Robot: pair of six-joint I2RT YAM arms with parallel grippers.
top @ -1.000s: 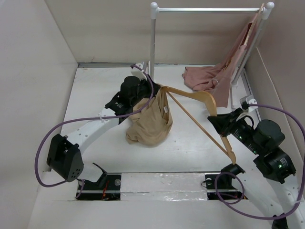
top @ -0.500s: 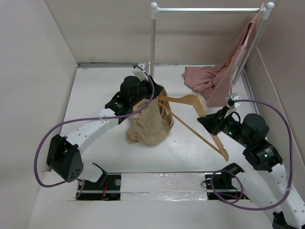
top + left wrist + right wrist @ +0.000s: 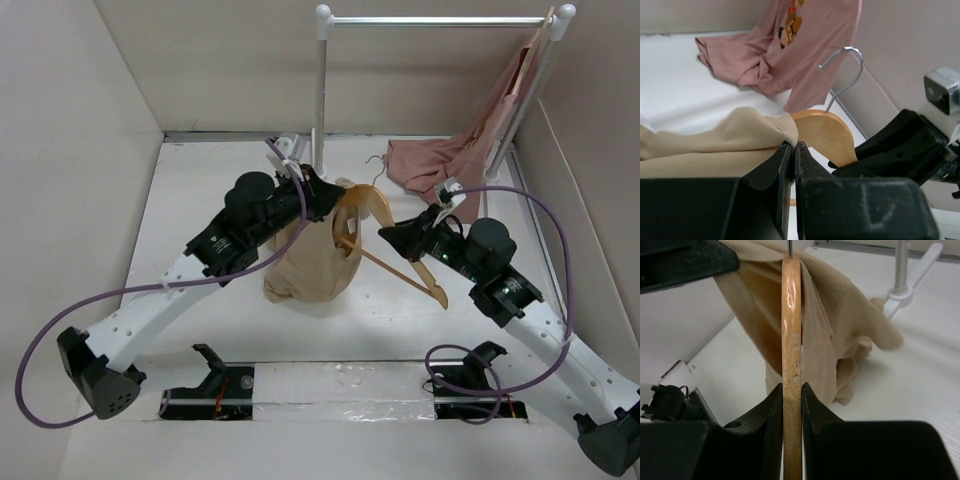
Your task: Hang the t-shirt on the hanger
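The tan t-shirt (image 3: 312,262) hangs in a bunch above the table's middle, its lower part resting on the table. My left gripper (image 3: 330,197) is shut on its neck edge (image 3: 782,131) and holds it against the hanger's top. The light wooden hanger (image 3: 372,212) is held tilted, one arm inside the shirt, its metal hook (image 3: 845,70) pointing up and back. My right gripper (image 3: 392,236) is shut on the hanger's wooden arm (image 3: 791,340), with the shirt (image 3: 835,335) draped on both sides of it.
A dusty-pink garment (image 3: 455,150) hangs from the silver rail (image 3: 440,20) at the back right and trails onto the table. The rail's white post (image 3: 320,90) stands just behind my left gripper. Beige walls enclose the table.
My right arm has carried the hanger left and back, pushing it further into the shirt. My left arm has risen, lifting the shirt's neck over the hanger's top.
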